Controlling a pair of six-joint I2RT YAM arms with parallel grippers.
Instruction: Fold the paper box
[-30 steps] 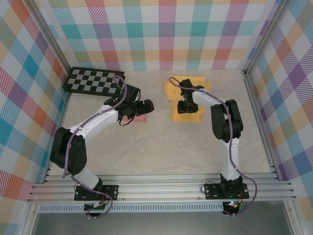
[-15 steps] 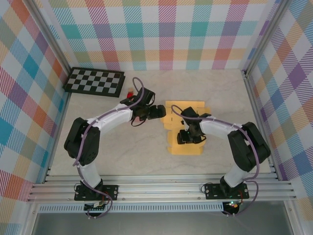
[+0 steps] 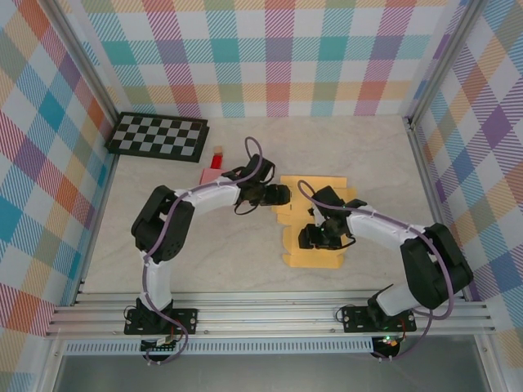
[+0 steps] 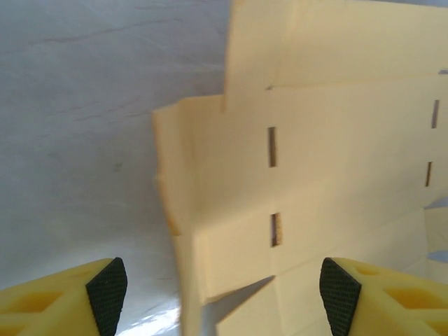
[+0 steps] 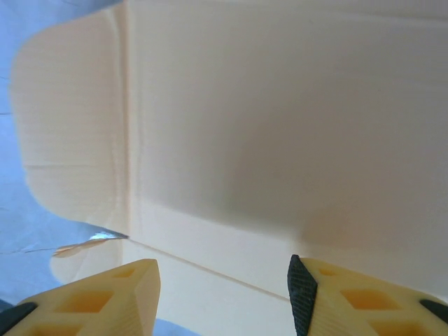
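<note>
The paper box (image 3: 314,255) is a flat yellow cardboard blank lying mid-table, with slotted panels and flaps. My left gripper (image 3: 283,194) is at its far left edge. In the left wrist view this gripper (image 4: 224,297) stands open, and a raised flap edge of the box (image 4: 315,126) lies between the black pads (image 4: 108,294) without touching them. My right gripper (image 3: 317,238) hovers low over the middle of the blank. In its wrist view it (image 5: 224,297) is open, with a plain cardboard panel (image 5: 280,126) right behind the fingers (image 5: 302,294).
A black-and-white checkerboard (image 3: 159,136) lies at the far left corner. A small pink and red object (image 3: 213,170) sits on the table left of the box. Plaid walls close in three sides, and a metal rail (image 3: 270,314) runs along the near edge.
The right gripper has come toward the near edge, and the box now lies nearer with it. The left gripper moved right to the box's edge, uncovering the pink object, and its jaws narrowed somewhat.
</note>
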